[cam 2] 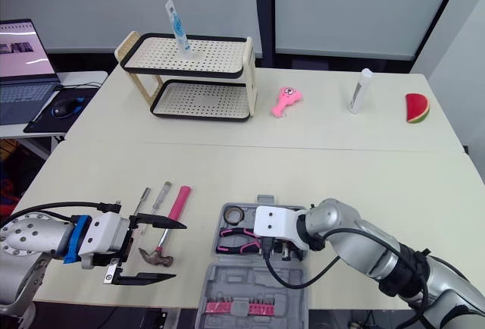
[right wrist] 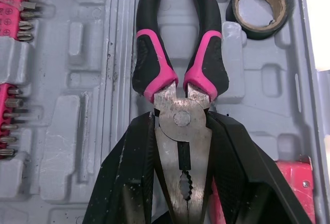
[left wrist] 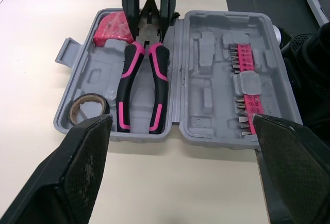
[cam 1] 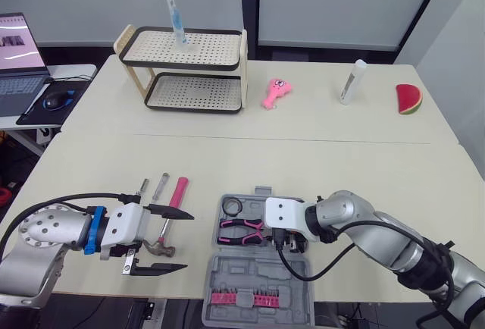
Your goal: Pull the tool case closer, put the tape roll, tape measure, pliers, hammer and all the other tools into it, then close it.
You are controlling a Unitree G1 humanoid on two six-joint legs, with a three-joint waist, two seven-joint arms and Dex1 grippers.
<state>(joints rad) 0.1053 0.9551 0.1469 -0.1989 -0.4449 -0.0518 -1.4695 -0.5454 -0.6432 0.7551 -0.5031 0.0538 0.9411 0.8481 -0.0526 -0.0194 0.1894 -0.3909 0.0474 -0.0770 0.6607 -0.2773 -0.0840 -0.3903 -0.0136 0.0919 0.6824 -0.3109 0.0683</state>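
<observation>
My right hand (right wrist: 181,126) is closed on the head of the one pliers (right wrist: 180,64), which lie in the open tool case (cam 1: 250,272) at the bench's (cam 1: 341,170) near edge, beside one tape roll (cam 1: 233,207). My left hand (cam 1: 187,241) gapes wide, empty, over one hammer (cam 1: 179,190); two screwdrivers (cam 1: 161,185) lie beside its handle. Bare bench stretches beyond the case.

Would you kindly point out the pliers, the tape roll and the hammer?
pliers (right wrist: 181,118): right wrist view, on the pivot.
tape roll (left wrist: 91,98): left wrist view, on its rim.
hammer (cam 1: 179,190): left eye view, on the pink handle.
</observation>
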